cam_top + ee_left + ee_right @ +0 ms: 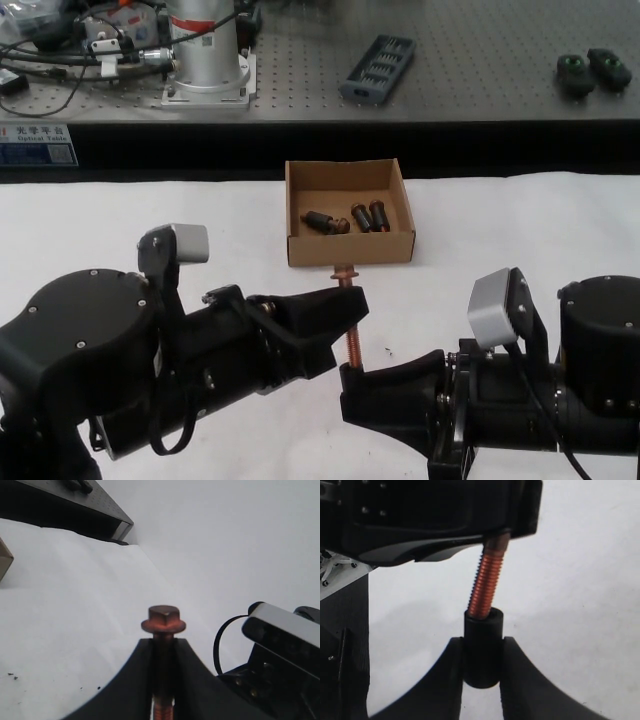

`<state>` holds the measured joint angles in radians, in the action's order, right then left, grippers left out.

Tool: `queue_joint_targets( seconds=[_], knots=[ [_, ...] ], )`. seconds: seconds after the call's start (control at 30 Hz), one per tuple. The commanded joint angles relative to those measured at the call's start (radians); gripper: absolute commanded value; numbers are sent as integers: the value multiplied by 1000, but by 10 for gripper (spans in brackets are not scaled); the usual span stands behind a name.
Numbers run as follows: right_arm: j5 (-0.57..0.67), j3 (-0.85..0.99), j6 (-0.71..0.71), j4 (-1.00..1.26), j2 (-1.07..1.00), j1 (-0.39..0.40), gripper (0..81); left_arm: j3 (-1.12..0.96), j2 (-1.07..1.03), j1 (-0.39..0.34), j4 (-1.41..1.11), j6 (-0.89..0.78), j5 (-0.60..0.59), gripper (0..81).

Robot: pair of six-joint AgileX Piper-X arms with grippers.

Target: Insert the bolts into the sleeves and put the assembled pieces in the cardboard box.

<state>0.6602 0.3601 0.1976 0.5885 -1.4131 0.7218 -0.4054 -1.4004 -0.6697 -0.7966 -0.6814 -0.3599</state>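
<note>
Left hand (348,300) pinches bolt (353,345), right hand (347,378) pinches sleeve (483,630), lower centre; box (350,248) edge just beyond, worktop (520,220) spreading either side.

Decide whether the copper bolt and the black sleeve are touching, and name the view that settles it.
Touching. In the right wrist view the copper bolt enters the mouth of the black sleeve, with no gap.

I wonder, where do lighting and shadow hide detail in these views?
Left wrist view: the white cloth glares, the left claw is a dark silhouette around the lit bolt. Right wrist view: the black sleeve shows little detail; the threads gleam. High view: even light inside the cardboard box.
</note>
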Motion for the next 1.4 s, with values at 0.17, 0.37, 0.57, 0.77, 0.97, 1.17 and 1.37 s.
queue_joint_targets(
  seconds=[0.17,0.37,0.57,0.77,0.97,1.17,1.37],
  knots=[
    [1,2,-12,16,1,-4,121,12,-3,-5,20,23,-45,51],
    [1,2,-2,16,1,-4,121,12,-3,-5,21,29,-47,51],
    [24,2,6,16,1,-4,121,12,-3,-5,15,51,-59,51],
    [80,2,19,16,3,-38,121,12,-3,-5,12,113,-101,51],
    [91,2,27,16,29,-52,121,12,-3,-5,16,113,-93,51],
    [86,2,27,11,42,-52,121,12,-3,-5,15,105,-93,51],
    [86,2,27,0,42,-52,121,12,-3,-5,13,96,-80,51]
  ],
)
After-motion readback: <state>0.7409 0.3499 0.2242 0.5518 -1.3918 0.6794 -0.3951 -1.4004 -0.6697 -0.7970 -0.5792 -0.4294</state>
